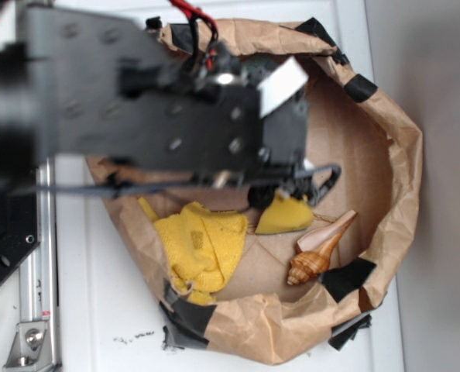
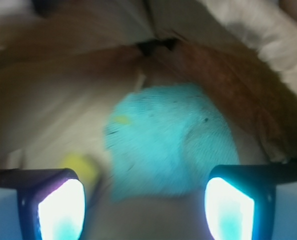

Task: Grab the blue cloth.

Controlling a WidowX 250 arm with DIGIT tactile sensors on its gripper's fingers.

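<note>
The blue cloth (image 2: 171,140) shows in the wrist view as a pale teal terry rag with a small yellowish spot, lying on brown paper just ahead of the fingers. My gripper (image 2: 146,207) is open, its two fingers (image 2: 61,210) wide apart at the bottom corners, with nothing between them. The cloth's near edge sits just past the fingertips. In the exterior view the arm (image 1: 176,101) covers the cloth, and the gripper (image 1: 280,190) hangs low inside the paper basin.
A crumpled brown paper basin (image 1: 393,147) with black tape surrounds everything. Inside lie a bright yellow cloth (image 1: 203,248), a yellow sponge wedge (image 1: 286,217) and a spiral seashell (image 1: 319,252). A yellow blur (image 2: 81,167) sits by the left finger. A metal rail (image 1: 36,294) stands left.
</note>
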